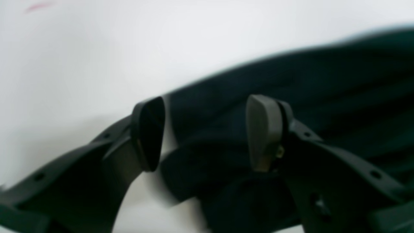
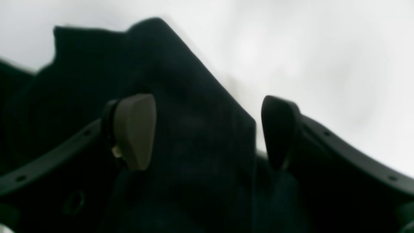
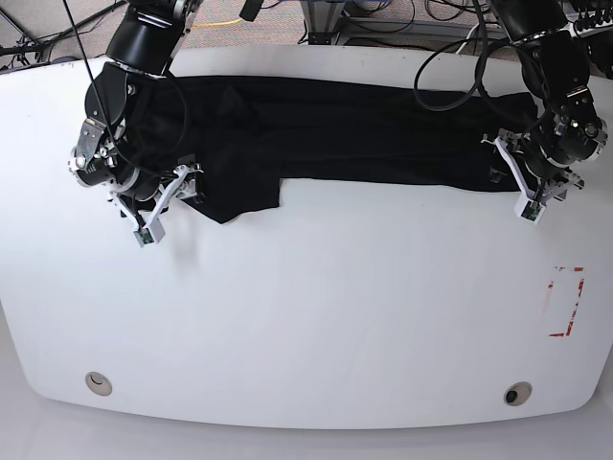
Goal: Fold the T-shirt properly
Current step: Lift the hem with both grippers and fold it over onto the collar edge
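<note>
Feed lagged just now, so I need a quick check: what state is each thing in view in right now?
T-shirt: folded into a long band along the table's far edge, one flap hanging out toward the near side, lying free.
Left gripper: jaws open, well above the shirt's edge, gripping nothing.
Right gripper: jaws open, nothing between them, hovering above the shirt.

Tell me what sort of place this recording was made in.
Probably a robotics lab: a white table holds only a black T-shirt, loose cables trail over the carpet behind it, and red tape marks sit near one edge.
</note>
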Available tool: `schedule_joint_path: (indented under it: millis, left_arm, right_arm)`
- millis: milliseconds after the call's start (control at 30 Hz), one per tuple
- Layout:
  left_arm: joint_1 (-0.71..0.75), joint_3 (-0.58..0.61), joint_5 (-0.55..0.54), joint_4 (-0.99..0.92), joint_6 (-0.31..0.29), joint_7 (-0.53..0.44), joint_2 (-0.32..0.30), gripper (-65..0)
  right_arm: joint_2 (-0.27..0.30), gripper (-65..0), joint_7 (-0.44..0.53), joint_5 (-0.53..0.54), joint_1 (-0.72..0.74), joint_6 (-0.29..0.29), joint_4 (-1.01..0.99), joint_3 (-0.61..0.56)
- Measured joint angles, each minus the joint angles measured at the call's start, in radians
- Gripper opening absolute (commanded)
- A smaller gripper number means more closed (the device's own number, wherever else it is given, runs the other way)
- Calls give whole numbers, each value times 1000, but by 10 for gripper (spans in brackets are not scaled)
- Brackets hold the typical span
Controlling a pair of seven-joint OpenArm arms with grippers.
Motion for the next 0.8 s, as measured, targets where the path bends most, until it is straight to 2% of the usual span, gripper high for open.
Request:
schedule_joint_path:
  millis: [167,233,333,500,567,700,800]
  left_arm:
    - [-3,2,16,-125,2,-12,-12,-279]
    - [0,0,16,-168,4,-10,-18,-279]
    - [2,-5,0,-215,5,-25,-29,-279]
    - [-10,-5,-8,-262,1,-71,-54,-279]
    - [4,-5,-5,-264,2,-100,-54,-279]
    - [24,-3,24,-263,5,-166,-53,-279]
    - [23,-2,55,-263,3,-172,-45,-279]
  right_arm:
    - [23,-168,40,-5,32,-1,-105,-61]
    - [28,-201,47,-5,35,-1,-117,-93]
    - [21,-309,55,14,37,2,-127,-106]
    - [26,-582,69,11,34,0,-129,-107]
    - [24,-650,72,14,35,0,-124,-107]
    - [20,-650,70,18,29,0,-72,-106]
    - [23,-650,21,20,11,0,27,-104]
